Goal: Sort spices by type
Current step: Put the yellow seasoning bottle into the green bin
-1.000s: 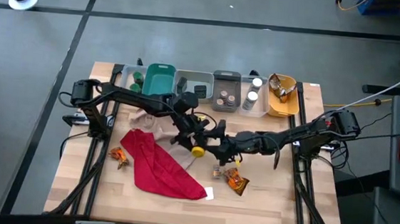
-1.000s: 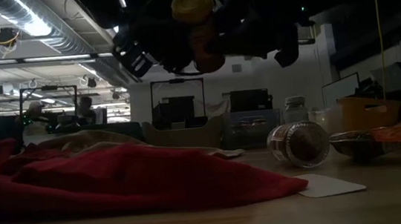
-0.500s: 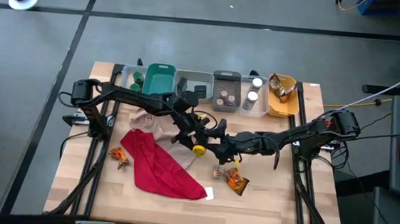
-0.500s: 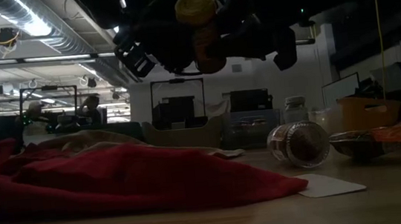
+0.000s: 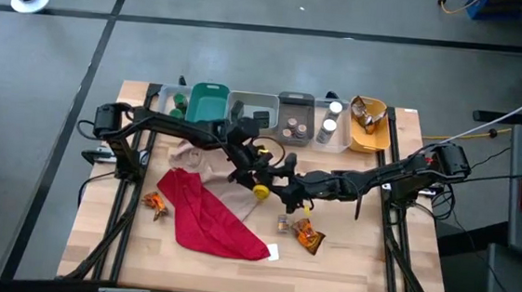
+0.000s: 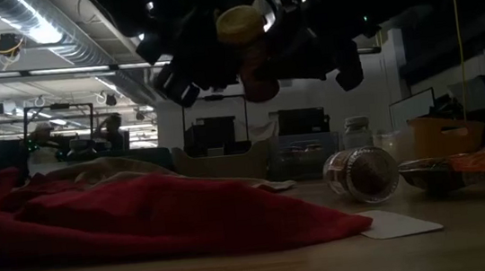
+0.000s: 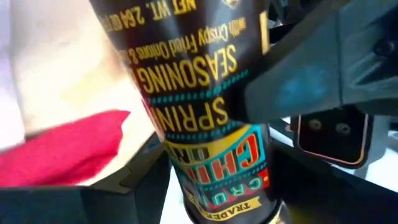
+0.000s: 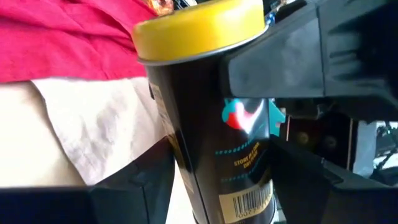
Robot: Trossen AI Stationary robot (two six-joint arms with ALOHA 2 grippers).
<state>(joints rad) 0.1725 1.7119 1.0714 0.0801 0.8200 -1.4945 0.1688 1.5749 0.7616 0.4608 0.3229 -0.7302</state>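
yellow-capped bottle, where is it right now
In the high view the yellow-capped bottle is mid-table, held off the surface between the left hand and right hand, just beyond the red cloth.

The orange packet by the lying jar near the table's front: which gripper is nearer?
Right. The right gripper hangs just behind the orange packet, at the yellow-capped bottle. The left gripper is farther back and to the left.

I have both arms stretched inward above mid-table, left gripper and right gripper meeting, the right clamped on the yellow-capped bottle, the left letting go of it.
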